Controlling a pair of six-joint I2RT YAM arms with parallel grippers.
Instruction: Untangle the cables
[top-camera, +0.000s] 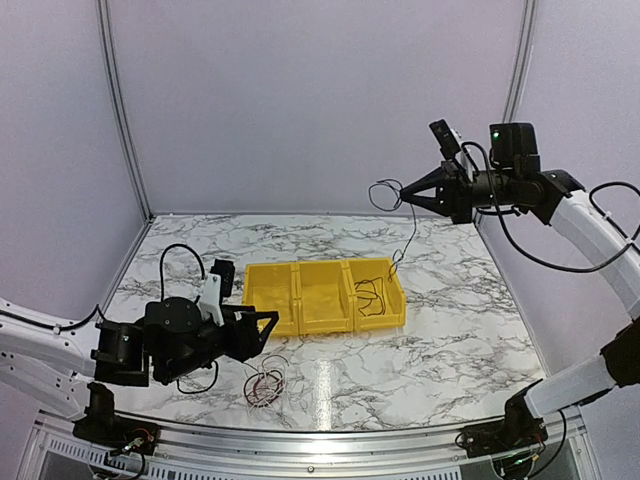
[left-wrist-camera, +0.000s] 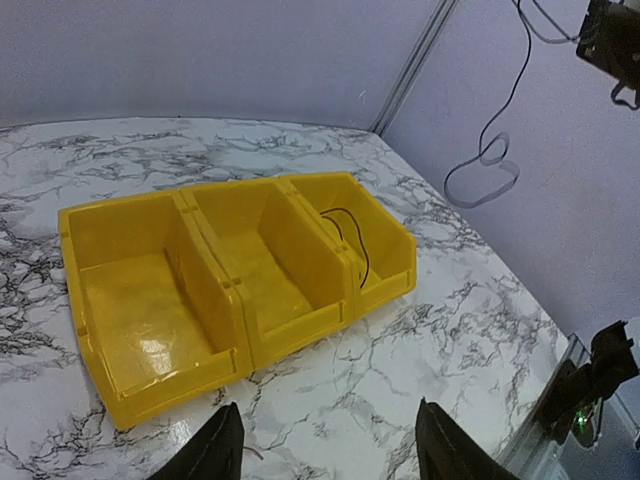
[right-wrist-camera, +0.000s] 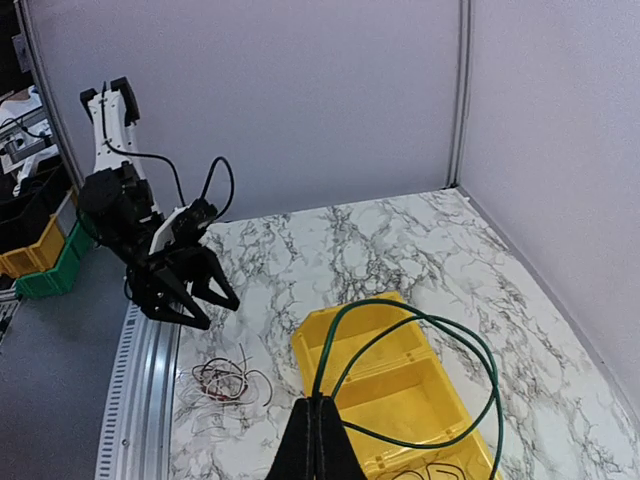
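A small tangle of thin black, red and white cables (top-camera: 265, 384) lies on the marble table near its front edge; it also shows in the right wrist view (right-wrist-camera: 225, 380). My right gripper (top-camera: 404, 192) is raised high above the yellow bin (top-camera: 300, 322) and shut on a thin dark green cable (right-wrist-camera: 440, 340), which loops by the fingertips and hangs down (top-camera: 408, 238) toward the bin's right compartment. Thin black cables (top-camera: 372, 296) lie in that compartment. My left gripper (top-camera: 270, 328) is open and empty, well above the table just behind the tangle.
The yellow bin (left-wrist-camera: 150, 385) has three compartments; the left and middle ones look empty. Grey walls close the back and sides. A metal rail (top-camera: 300, 440) runs along the table's front edge.
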